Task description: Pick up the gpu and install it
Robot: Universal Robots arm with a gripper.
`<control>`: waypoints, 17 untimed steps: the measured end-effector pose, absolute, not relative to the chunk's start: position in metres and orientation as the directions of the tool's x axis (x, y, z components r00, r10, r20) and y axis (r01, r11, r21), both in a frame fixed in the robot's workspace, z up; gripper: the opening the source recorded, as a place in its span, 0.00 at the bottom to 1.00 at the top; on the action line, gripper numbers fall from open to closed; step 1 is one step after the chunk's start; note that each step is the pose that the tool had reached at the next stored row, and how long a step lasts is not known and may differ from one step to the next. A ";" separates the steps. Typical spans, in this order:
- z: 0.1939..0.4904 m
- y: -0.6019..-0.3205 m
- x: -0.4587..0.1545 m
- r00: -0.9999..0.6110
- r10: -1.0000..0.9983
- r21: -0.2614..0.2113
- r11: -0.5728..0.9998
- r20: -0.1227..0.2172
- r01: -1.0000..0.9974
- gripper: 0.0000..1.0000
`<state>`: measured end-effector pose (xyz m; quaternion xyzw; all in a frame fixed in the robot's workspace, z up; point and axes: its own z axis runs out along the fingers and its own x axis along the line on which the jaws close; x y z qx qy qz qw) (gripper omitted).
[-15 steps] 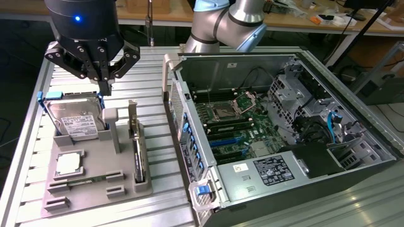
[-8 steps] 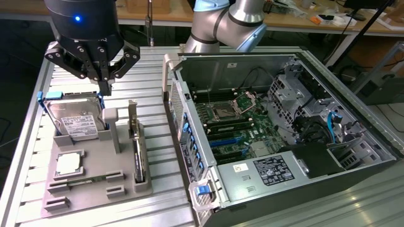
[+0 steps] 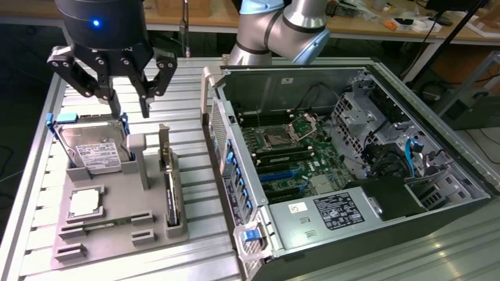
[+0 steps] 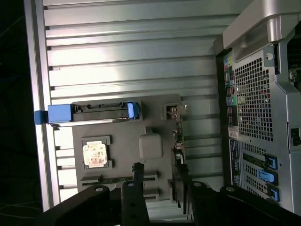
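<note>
The gripper (image 3: 131,105) is hanging open and empty. Below it, the gpu (image 3: 170,187) is sitting in its tray (image 3: 117,234), not picked up yet.

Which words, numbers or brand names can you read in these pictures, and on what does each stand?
No text can be read.
White label on the hard drive: print too small to read.
Black-and-white label inside the computer case: too small to read.
Top of the processor chip in the tray: marks blurred.
</note>
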<state>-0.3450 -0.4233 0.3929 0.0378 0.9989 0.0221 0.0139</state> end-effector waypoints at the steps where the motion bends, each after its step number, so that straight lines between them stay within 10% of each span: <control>1: 0.393 -0.423 -0.345 -0.997 0.076 0.045 0.996 -0.026 0.075 0.48; 5: 0.393 -0.423 -0.345 -0.997 0.076 0.045 0.996 -0.026 0.075 0.66; 17: 0.393 -0.423 -0.344 -0.997 0.076 0.045 0.996 -0.028 0.075 0.66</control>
